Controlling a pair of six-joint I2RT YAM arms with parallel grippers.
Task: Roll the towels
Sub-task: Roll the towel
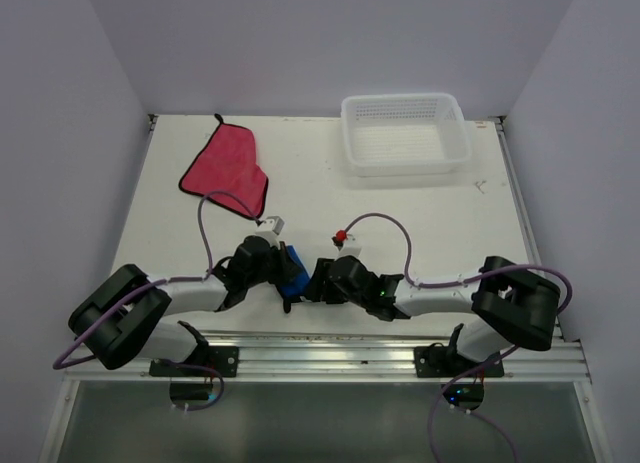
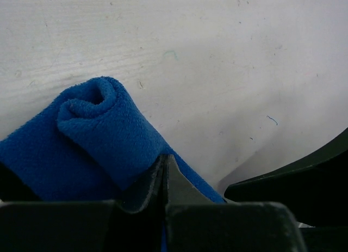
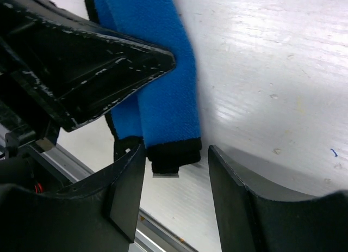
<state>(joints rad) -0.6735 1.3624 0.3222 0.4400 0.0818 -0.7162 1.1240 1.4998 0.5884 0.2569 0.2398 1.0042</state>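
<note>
The blue towel (image 1: 292,275) is rolled and lies at 6 o'clock on the bench (image 1: 420,223), near the rail (image 1: 380,348); the pink towel (image 1: 225,168) lies flat at 11 o'clock, not yet rolled. The left hand (image 2: 165,166) is pressed together, seemingly on a fold of the blue towel; the right hand (image 3: 175,152) is spread, one finger on each side of the dark-hemmed end, nothing clamped. The roll could be sprung loose if that fold is tugged or dropped; it could also be dragged onto the rail. From above, most of the roll is hidden under both hands; whether cloth is truly pinched cannot be settled; its far end is blurred and cut off in the right wrist view. The basket (image 1: 405,133) stands at 1 o'clock, well apart.
</note>
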